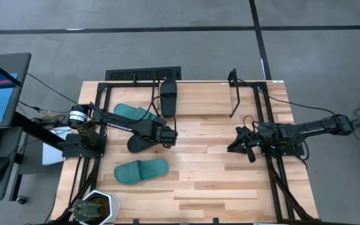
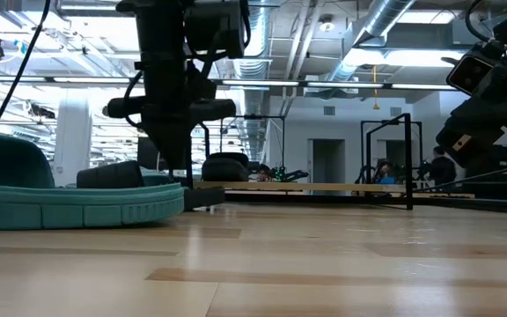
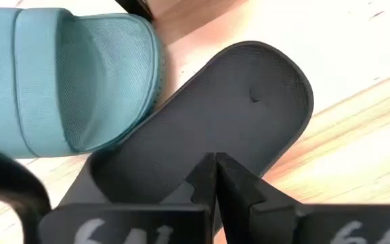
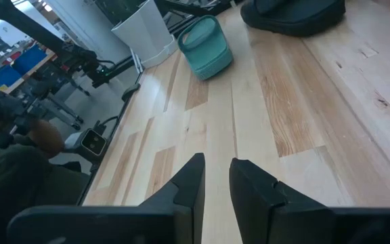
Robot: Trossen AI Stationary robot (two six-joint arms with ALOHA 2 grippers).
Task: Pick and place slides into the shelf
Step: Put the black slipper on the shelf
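A black slide [image 1: 139,144] lies on the table's left half, right beside the heel of a teal slide [image 1: 133,112]. My left gripper [image 3: 215,163] is shut and slants down over the black slide's footbed. A second teal slide [image 1: 141,170] lies nearer the front edge. Another black slide [image 1: 168,97] rests on the shelf [image 1: 233,94] at the far edge. My right gripper [image 4: 215,177] waits at the table's right side, open by a narrow gap with nothing in it. My left gripper comes slanting down from above, its shut fingertips [image 3: 230,171] at the black slide's footbed [image 3: 249,115], about midway along it. I cannot tell whether they touch it. The slide lies flat on the table.
A black slotted grille [image 1: 144,74] lies beyond the far edge. A white pot with a plant [image 1: 95,209] stands at the near left corner. Black frame rods run along both table sides. Free room lies between the two arms.
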